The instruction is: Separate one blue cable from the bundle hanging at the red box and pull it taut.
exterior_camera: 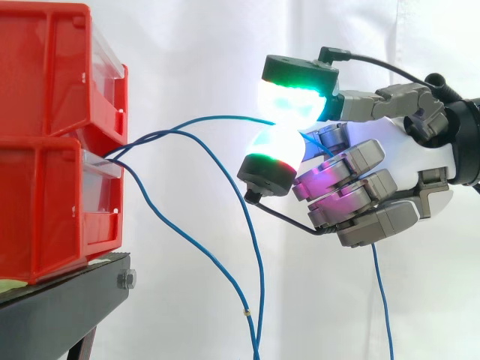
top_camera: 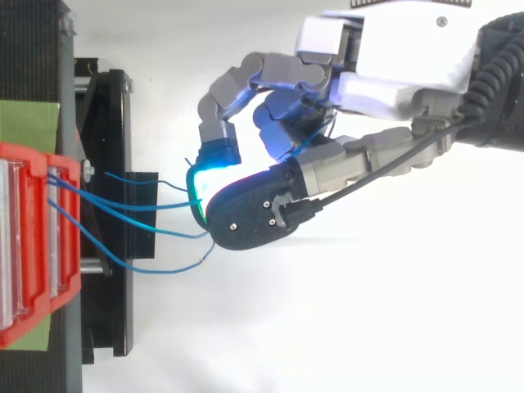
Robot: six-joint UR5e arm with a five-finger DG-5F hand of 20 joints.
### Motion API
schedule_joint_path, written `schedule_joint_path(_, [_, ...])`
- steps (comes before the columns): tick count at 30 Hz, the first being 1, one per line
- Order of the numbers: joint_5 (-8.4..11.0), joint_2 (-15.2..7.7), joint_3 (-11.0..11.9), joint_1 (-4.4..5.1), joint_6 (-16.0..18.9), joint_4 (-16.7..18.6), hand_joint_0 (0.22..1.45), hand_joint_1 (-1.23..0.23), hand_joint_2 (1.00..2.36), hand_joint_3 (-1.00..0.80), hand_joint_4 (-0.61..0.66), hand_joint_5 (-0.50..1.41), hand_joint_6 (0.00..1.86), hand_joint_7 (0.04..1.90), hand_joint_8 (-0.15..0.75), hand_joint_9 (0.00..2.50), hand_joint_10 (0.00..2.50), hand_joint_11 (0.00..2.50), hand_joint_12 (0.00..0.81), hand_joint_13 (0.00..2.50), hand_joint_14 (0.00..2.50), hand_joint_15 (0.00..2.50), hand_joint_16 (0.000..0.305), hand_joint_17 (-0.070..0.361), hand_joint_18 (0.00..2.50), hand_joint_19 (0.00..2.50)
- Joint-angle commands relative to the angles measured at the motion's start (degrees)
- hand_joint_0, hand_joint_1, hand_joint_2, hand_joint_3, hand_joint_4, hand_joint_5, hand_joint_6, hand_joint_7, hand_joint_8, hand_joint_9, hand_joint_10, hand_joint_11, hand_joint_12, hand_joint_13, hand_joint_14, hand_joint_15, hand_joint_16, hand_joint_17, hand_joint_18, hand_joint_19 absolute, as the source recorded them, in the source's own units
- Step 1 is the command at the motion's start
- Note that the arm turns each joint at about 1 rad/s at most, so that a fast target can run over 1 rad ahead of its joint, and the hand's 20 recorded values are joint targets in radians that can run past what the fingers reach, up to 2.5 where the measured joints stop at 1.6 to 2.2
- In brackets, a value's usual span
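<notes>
White curtain behind, red bins [exterior_camera: 60, 142] on the left. The robot hand [exterior_camera: 409, 154] pinches one blue cable [exterior_camera: 210, 118] between two glowing pads [exterior_camera: 292, 101], lifting it clear of the droopy cables [exterior_camera: 244, 309]. It looks slightly slack, I think.

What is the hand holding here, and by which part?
One blue cable, pinched between opposing fingertips of the hand, partway along its length, away from the red bins.
</notes>
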Motion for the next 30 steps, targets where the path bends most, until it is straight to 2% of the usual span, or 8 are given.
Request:
schedule_joint_path(1, [0.0, 0.06, 0.0, -0.01, 0.0, 0.0, 0.7, -0.71, 1.02, -0.19, 0.08, -0.16, 0.97, 1.02, 0.345, 0.63, 2.5, 1.12, 0.376, 0.72, 2.5, 1.33, 0.036, 0.081, 1.36, 2.12])
schedule_joint_path(30, [0.0, -0.03, 0.0, -0.01, 0.0, 0.0, 0.7, -0.71, 1.02, -0.19, 0.08, -0.17, 0.97, 1.02, 0.348, 0.64, 2.5, 1.12, 0.377, 0.73, 2.5, 1.34, 0.037, 0.082, 1.36, 2.11])
